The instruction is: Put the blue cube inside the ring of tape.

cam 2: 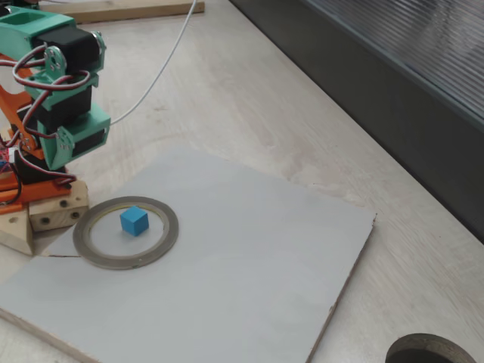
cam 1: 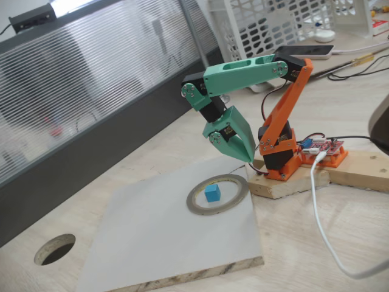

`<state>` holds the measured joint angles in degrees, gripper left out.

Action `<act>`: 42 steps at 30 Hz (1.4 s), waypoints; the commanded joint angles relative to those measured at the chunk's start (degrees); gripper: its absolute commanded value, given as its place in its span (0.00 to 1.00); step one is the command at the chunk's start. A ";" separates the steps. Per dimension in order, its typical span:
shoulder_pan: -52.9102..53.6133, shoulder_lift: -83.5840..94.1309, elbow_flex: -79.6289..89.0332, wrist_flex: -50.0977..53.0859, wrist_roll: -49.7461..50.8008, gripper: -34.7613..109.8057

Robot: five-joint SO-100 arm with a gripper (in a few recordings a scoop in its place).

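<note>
Nearest in both fixed views is a grey board [cam 1: 176, 237] lying flat on the pale wooden table [cam 1: 340, 219], with a round dark hole [cam 1: 55, 249] cut through the table just off the board's corner. On the board lies the ring of tape [cam 1: 217, 194], flat and thin, and the blue cube [cam 1: 212, 193] sits inside its opening, resting on the board (apart from the ring's inner edge all round, as a fixed view [cam 2: 134, 221] shows clearly). Just beyond the ring, the green gripper [cam 1: 250, 159] hangs tip-down above the board's far edge, clear of both cube and ring; its fingers come together at the tip and carry nothing. Behind it the orange arm base [cam 1: 281, 155] stands on a wooden block [cam 1: 292, 182], a white cable [cam 1: 322, 225] trails across the table, and a white basket [cam 1: 273, 24] stands farthest back.
</note>
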<state>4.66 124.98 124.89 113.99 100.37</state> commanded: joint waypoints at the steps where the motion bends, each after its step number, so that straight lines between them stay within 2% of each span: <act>1: 0.79 1.14 0.44 1.41 0.18 0.24; 12: 0.79 1.05 0.00 1.23 0.09 0.24; 18: 0.79 0.88 0.62 -4.57 0.00 0.24; 42: 0.35 0.18 0.70 -5.01 0.35 0.24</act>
<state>4.66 124.80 125.16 108.46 100.37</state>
